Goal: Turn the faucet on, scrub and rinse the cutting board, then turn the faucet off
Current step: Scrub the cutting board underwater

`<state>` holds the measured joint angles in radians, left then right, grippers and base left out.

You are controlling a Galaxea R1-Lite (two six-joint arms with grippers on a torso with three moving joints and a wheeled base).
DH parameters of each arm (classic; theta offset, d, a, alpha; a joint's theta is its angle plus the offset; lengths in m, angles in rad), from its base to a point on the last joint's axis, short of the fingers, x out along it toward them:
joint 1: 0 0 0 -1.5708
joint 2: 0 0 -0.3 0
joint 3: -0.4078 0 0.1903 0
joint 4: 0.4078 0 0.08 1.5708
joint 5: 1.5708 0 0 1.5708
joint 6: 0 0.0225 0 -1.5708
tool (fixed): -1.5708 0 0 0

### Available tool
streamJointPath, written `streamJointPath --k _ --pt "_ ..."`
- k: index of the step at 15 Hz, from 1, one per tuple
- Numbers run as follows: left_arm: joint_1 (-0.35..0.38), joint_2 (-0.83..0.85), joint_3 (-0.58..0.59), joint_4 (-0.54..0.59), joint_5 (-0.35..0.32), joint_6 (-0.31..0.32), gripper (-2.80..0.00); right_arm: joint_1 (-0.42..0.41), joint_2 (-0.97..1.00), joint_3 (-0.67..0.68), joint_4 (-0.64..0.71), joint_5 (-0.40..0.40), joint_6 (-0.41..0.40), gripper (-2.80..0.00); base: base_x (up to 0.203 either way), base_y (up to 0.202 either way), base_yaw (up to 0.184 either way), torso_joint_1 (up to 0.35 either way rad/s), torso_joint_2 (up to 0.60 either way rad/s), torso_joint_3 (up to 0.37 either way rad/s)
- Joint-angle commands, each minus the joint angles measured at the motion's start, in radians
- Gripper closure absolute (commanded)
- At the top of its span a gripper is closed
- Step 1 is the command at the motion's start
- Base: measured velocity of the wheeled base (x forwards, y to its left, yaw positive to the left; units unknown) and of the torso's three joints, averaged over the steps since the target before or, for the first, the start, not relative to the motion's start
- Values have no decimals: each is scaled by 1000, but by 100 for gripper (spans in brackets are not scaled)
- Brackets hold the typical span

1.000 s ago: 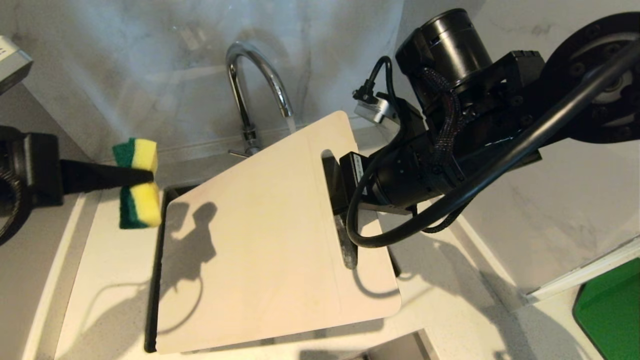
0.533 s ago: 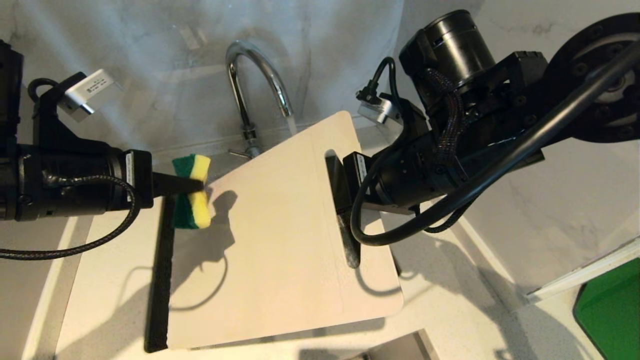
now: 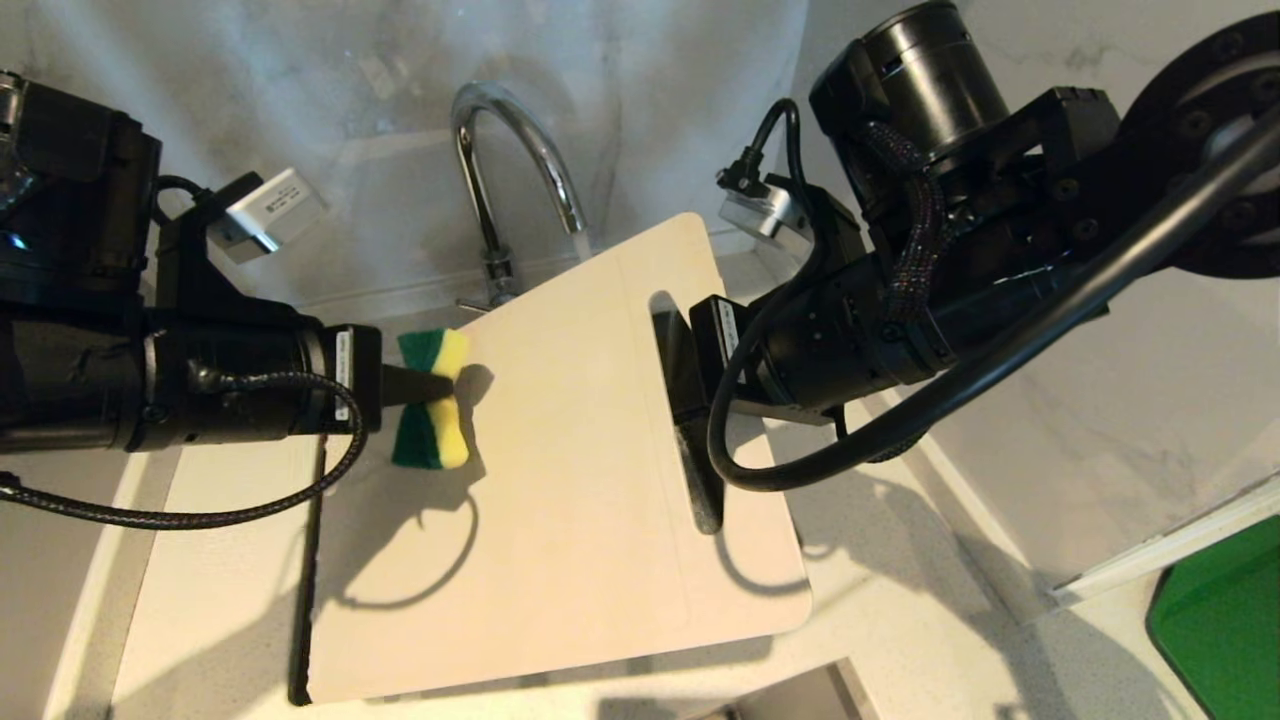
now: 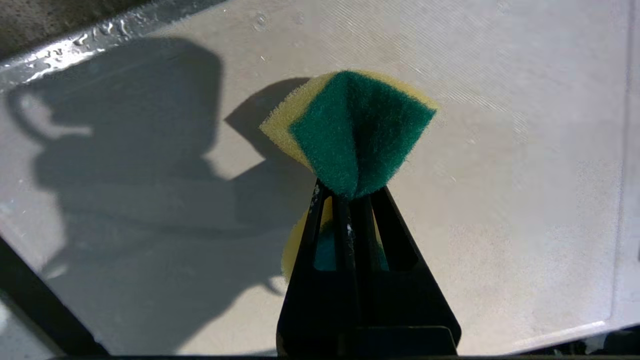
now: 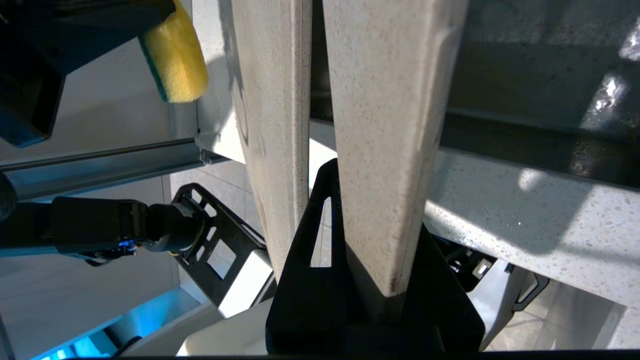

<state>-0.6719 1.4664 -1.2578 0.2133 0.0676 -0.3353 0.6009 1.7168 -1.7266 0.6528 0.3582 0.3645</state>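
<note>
Clamping a sponge, left gripper nears cutting board clamped by right gripper.

Cutting board over the sink, tilted, far corner just below the spout of the faucet. Faucet behind the board, against the wall. Left pincer at the board's left edge, clamped on a sponge that is just above the board face. Right pincer at the board's right end, gripping it at the slot handle. Desk around the sink, on both sides.
</note>
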Motion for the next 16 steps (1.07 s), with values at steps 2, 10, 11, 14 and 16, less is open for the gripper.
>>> streamJointPath --k 2,10,11,14,16 --pt "-18 38 1 1 5 -2 0 2 -8 1 4 4 2 0 0 0 0 0 0 0" --pt "12 141 -2 -127 90 -2 0 2 -32 2 15 2 2 0 0 0 0 0 0 0" --pt "25 141 -1 -127 90 -1 0 2 -37 2 16 2 1 0 0 0 0 0 0 0" --pt "92 131 11 -124 89 1 0 2 -42 1 16 2 1 0 0 0 0 0 0 0" --pt "116 114 33 -120 87 5 0 2 -42 -1 16 2 1 0 0 0 0 0 0 0"
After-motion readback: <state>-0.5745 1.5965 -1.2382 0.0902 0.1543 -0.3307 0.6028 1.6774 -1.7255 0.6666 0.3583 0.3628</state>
